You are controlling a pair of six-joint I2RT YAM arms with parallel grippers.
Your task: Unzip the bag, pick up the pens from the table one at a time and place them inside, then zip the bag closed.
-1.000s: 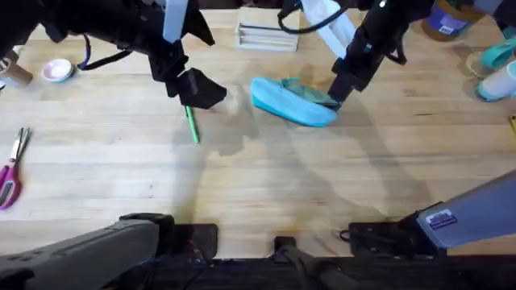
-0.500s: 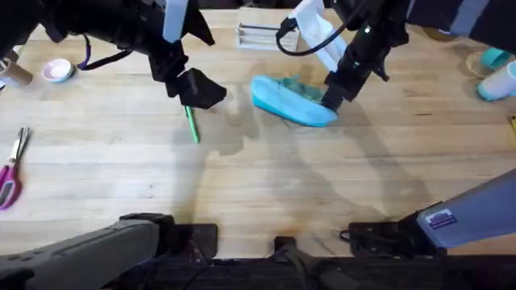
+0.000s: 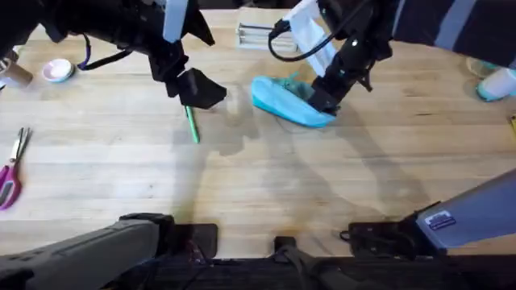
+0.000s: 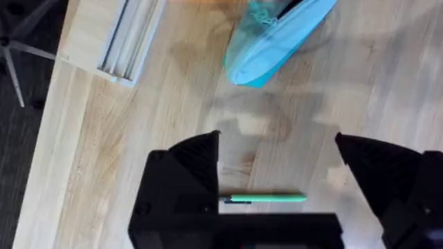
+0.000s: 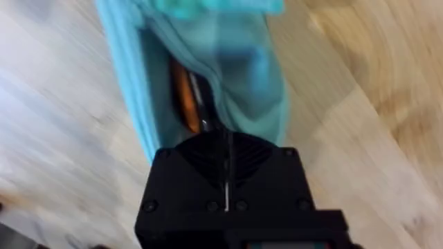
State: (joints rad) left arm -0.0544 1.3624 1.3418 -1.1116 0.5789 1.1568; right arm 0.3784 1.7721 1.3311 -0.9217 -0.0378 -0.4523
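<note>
The right claw (image 3: 322, 98), fingers pressed together, dips into the bag's open mouth: lower steadily. The left claw (image 4: 277, 162), spread, straddles the pen (image 4: 264, 199) on the tabletop (image 3: 258, 177); lower squarely.

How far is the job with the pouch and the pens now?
The pouch already gapes open, with something orange inside. The right gripper, shut, is at its opening. The left gripper is open over the green pen on the table. Left: that pen, then zipping.
</note>
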